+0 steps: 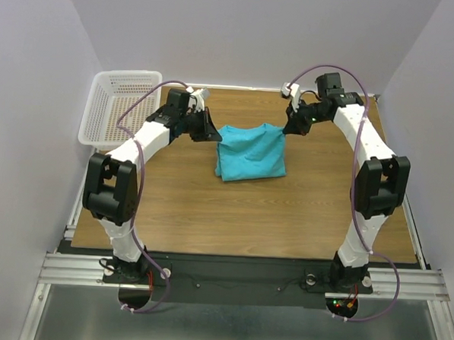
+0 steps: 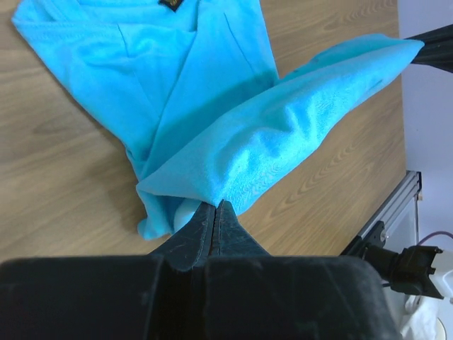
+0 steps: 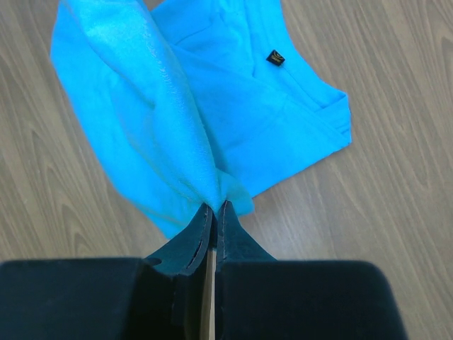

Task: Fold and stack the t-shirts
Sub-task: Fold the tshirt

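Nearest to me is the grey aluminium rail (image 1: pixel 229 271) at the near edge of the brown wood-grain table (image 1: pixel 209 215). From it my white left arm (image 1: pixel 141 143) and white right arm (image 1: pixel 365 147) reach out over the boards toward the far half. My left gripper (image 2: pixel 216 205) has its two black fingers pressed together on a fold of the plain bright turquoise-blue cloth t-shirt (image 1: pixel 250 157), and the cloth bunches right at the tips. My right gripper (image 3: pixel 214 207) is pinched just as tight on another fold of the same shirt, with only a sliver of gap behind the tips. Seen from above, I hold the shirt at its two far corners, left jaws on the left corner and right jaws on the right. The far edge is drawn taut between them, a little above the wood. The rest of the shirt lies partly folded on the table, in the middle of the far half, between my two wrists. The lifted layer slopes down over the flat layer beneath it, where a small dark label (image 3: pixel 275 57) shows near the neck. Beyond my left wrist, a white plastic mesh basket (image 1: pixel 100 118) sits at the far left corner of the table, well apart from the shirt. Pale walls (image 1: pixel 242 34) close the scene behind.
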